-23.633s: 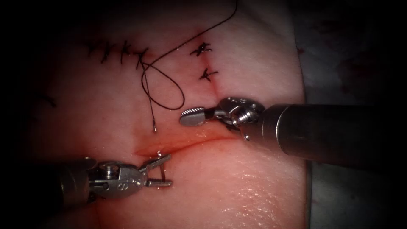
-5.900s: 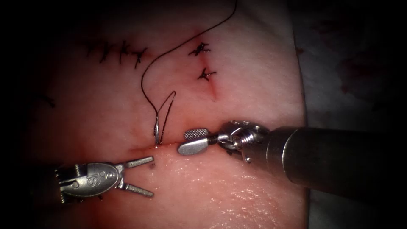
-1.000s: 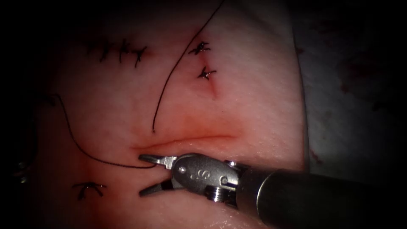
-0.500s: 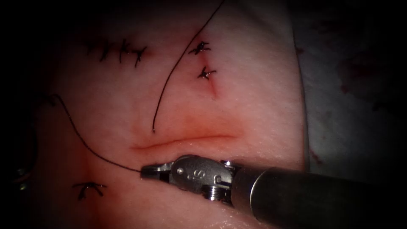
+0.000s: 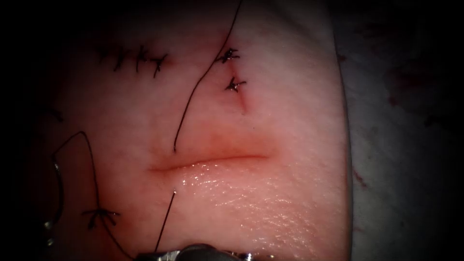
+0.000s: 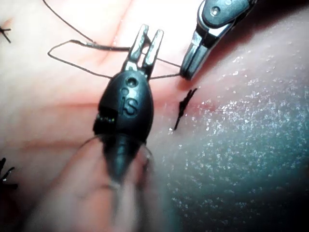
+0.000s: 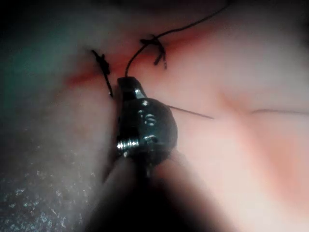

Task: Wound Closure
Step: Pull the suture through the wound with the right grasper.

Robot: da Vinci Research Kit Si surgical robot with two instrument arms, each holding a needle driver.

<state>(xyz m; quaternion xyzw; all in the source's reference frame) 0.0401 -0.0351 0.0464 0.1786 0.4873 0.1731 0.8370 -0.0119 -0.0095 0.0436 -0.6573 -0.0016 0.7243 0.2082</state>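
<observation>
At 6 o'clock our right claw (image 5: 157,253) pinches the thread (image 5: 166,220). It looks thin, limp and slippery, so we judge a gentle hold best. The needle (image 5: 58,186) lies at 8 o'clock, left of the cut (image 5: 208,160), apparently outside the tissue (image 5: 270,203). For the left claw (image 6: 146,42), its jaws look slightly open.

Pale, perhaps stained cloth (image 5: 401,145) beside tissue.

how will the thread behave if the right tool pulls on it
Likely floppy: the thread lies in loose curves on the tissue. Probably goes taut readily: the stretch the right tool grips runs straight from below the cut. Seems light, being so thin. I cannot tell what the left tool holds.
</observation>
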